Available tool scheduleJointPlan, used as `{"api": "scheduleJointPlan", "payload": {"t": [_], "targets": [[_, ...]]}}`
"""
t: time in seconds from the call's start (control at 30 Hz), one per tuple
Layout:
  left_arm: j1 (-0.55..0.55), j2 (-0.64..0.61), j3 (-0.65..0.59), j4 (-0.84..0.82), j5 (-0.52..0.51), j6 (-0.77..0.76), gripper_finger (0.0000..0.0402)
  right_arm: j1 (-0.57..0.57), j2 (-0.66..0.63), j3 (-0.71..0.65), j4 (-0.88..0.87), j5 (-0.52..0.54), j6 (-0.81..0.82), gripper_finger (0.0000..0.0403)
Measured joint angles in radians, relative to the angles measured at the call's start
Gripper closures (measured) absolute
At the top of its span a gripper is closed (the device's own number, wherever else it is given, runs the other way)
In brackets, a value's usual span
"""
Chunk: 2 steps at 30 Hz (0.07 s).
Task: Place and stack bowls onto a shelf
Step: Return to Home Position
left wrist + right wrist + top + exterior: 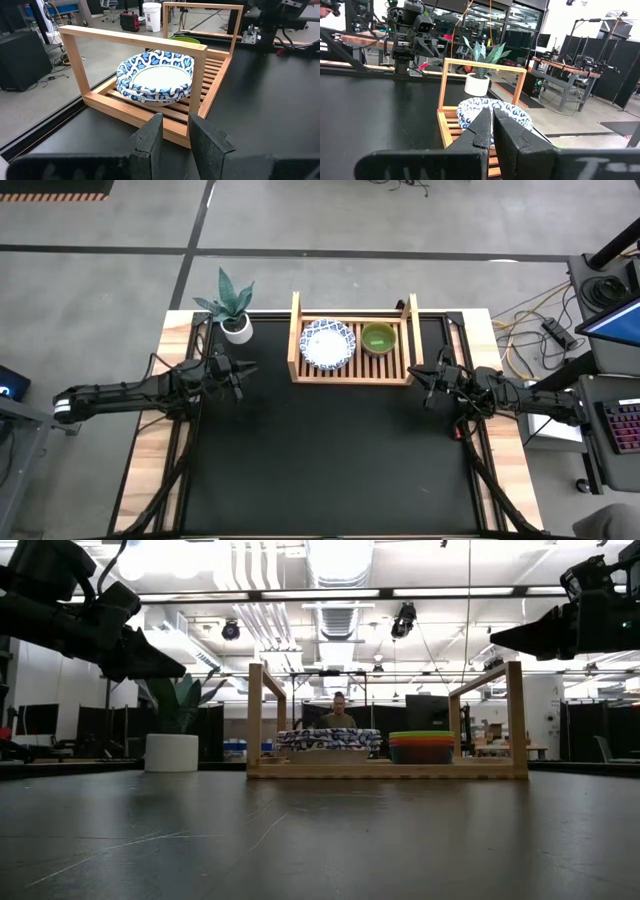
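the wooden shelf [297, 340] sits at the table's far side, holding the stacked blue patterned bowls [327, 343] on its left and the plain bowls [378, 338], green on top, beside them. the left gripper [175, 120] hangs left of it, slightly parted and empty; the right gripper [492, 112], nearly closed and empty, hangs to the right.

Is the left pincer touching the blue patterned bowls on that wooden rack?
Apart. The high view shows a wide gap between the left pincer and the blue patterned bowls.
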Motion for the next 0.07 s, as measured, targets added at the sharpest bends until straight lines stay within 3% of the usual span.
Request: {"api": "scheduleJointPlan", "payload": {"t": [0.07], "targets": [[0.0, 0.0, 0.0, 0.0, 0.0, 0.0, 0.0326, 0.0, 0.0, 0.0, 0.0, 0.0, 0.0, 0.0394]]}}
